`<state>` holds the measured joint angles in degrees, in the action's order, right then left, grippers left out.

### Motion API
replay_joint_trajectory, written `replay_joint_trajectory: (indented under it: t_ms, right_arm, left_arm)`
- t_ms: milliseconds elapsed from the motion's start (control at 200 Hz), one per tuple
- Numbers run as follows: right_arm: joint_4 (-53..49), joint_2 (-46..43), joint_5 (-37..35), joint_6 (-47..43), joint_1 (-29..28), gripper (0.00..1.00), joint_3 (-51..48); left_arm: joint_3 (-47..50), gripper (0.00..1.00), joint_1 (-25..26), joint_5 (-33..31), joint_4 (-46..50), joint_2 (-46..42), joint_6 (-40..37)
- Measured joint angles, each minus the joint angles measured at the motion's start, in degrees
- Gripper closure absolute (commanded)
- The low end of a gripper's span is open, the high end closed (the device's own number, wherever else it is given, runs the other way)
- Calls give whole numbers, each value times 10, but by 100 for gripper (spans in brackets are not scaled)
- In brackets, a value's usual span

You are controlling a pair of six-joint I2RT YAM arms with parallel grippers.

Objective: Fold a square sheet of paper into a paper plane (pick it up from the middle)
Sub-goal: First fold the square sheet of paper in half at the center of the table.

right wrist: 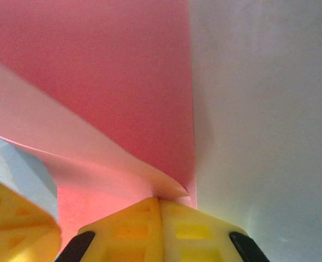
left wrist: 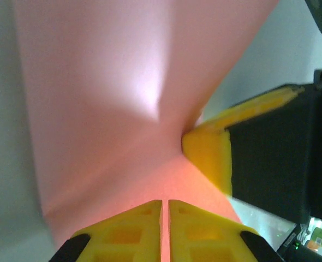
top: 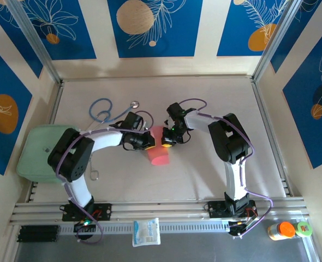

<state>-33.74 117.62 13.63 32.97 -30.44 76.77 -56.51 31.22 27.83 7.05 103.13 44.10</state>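
While only R hand [top: 166,143] clamps the pink sheet [top: 158,155] mid-frame, no dart shape yet: folds pending.

There are 2 arms [top: 76,158] (1 per side), 1 sheet [top: 158,154], 1 stethoscope [top: 102,109], 1 pad [top: 36,150], 1 packet [top: 146,232].

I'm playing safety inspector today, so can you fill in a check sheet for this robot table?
Surface: pale table, flat.
Job's things: square sheet of paper, salmon-pink, curved between the two arms; no plane shape yet.
Clutter: blue stethoscope, pale green pad, white packet, orange-capped bottle.
Grippers: left gripper is part open, right gripper is shut on the paper.
Cables: purple cables loop along both arms.
Surroundings: blue wall panels with leaf prints.
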Motion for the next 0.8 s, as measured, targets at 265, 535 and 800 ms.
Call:
replay_joint_trajectory:
  t_ms: [265, 535, 800]
  right_arm:
    - [0, 0, 0, 0, 0, 93, 0]
    - [-7, 3, -3, -5, -1, 93, 5]
    - [-12, 4, -11, -11, -3, 93, 9]
  left_arm:
    - [-13, 88, -9, -11, -11, 47, 4]
    - [44, 88, -51, 10, -50, 17, 3]
    - [49, 88, -63, 7, -32, -15, -20]
